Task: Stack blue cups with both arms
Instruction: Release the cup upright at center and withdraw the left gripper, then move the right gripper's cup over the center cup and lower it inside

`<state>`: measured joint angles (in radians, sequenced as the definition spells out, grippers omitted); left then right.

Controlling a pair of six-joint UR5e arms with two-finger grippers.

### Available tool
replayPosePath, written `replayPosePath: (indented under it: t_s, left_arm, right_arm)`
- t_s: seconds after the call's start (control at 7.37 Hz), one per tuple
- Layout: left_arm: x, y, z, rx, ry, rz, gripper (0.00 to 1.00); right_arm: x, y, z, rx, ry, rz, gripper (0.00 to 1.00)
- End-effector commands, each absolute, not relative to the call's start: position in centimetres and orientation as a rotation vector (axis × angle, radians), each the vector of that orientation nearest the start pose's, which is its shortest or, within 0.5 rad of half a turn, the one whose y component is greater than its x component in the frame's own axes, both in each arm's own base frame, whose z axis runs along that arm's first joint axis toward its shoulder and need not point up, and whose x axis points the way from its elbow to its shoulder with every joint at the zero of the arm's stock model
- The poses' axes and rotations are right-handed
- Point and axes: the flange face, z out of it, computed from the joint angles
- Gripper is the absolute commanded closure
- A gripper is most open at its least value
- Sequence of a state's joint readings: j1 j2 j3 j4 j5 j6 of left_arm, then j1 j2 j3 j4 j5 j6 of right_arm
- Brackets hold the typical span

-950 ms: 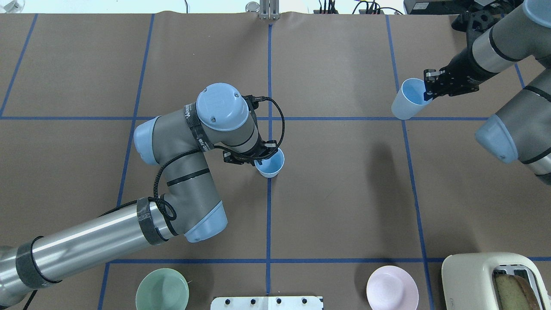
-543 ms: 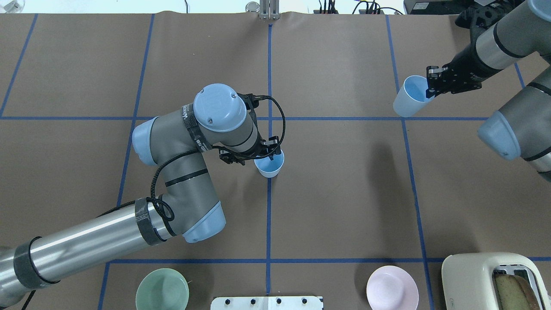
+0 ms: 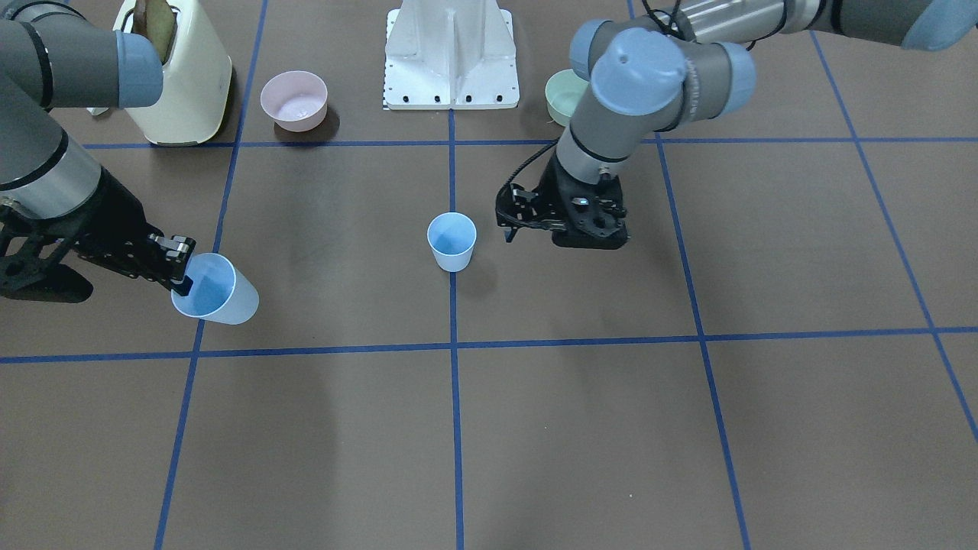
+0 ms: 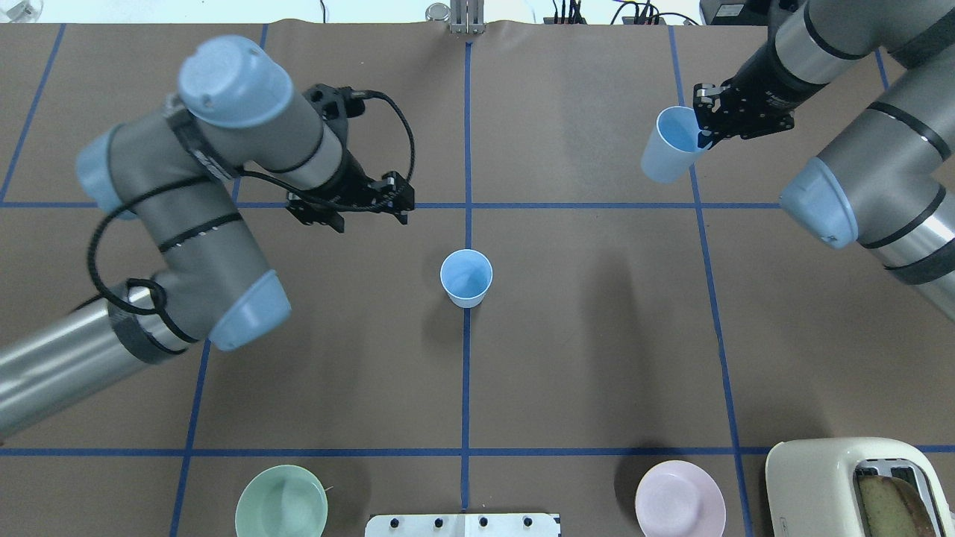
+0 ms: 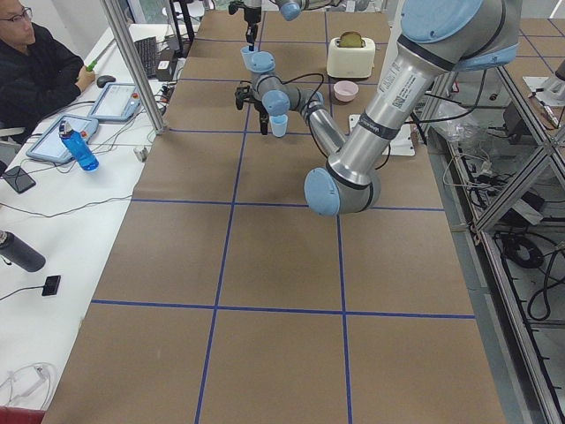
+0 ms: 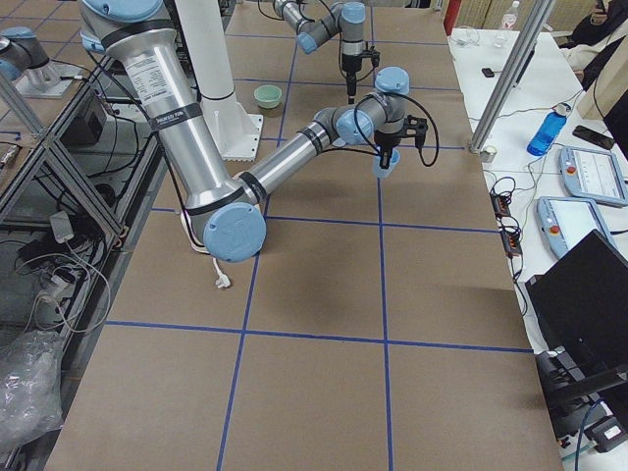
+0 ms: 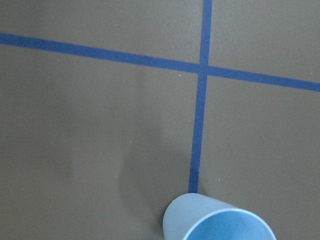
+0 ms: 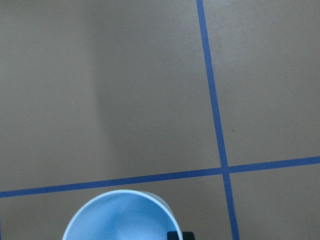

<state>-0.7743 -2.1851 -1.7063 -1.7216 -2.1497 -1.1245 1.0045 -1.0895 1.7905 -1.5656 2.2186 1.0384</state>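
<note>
One pale-blue cup (image 4: 466,277) stands upright and alone on the blue centre line; it also shows in the front view (image 3: 451,241) and at the bottom of the left wrist view (image 7: 218,223). My left gripper (image 4: 359,209) is open and empty, raised, to the cup's left. My right gripper (image 4: 705,125) is shut on the rim of the second blue cup (image 4: 666,151) and holds it tilted above the table at the far right. That cup also shows in the front view (image 3: 216,294) and the right wrist view (image 8: 120,217).
A green bowl (image 4: 281,501), a pink bowl (image 4: 680,498) and a cream toaster (image 4: 850,485) with a bread slice stand along the near edge, beside the white pedestal base (image 4: 462,524). An operator (image 5: 35,62) sits at the side desk.
My left gripper has let go of the centre cup and moved up and a little to the left. My right gripper has carried its cup leftwards and farther out.
</note>
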Motion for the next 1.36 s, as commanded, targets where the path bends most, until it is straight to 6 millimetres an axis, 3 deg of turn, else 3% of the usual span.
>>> replayPosePath:
  t_s: [0.0,0.41,0.54,0.95,1.09,1.22]
  left_arm:
    - [29.4,-56.8,27.5,0.118,1.02,0.024,0.03]
    - [15.1,-60.5,37.5,0.24,0.917,0.085,0.03]
    - [12.1,-61.0,40.3,0.254,0.886,0.096,0.03]
    - [5.9,-62.0,47.3,0.271,0.827,0.138,0.03]
    - [4.6,-62.0,49.3,0.289,0.818,0.147,0.03]
    - [4.3,-61.0,52.7,0.316,0.821,0.156,0.03]
  right_arm:
    - [-32.2,-55.3,23.3,0.008,-0.941,0.256,1.0]
    - [-38.3,-52.0,19.3,0.009,-0.951,0.305,1.0]
    - [-40.4,-50.7,18.4,0.013,-0.949,0.313,1.0]
    - [-43.8,-48.2,15.8,0.012,-0.967,0.328,1.0]
    - [-44.6,-47.4,15.4,0.007,-0.972,0.334,1.0]
    - [-45.4,-46.7,15.0,0.011,-0.973,0.337,1.0]
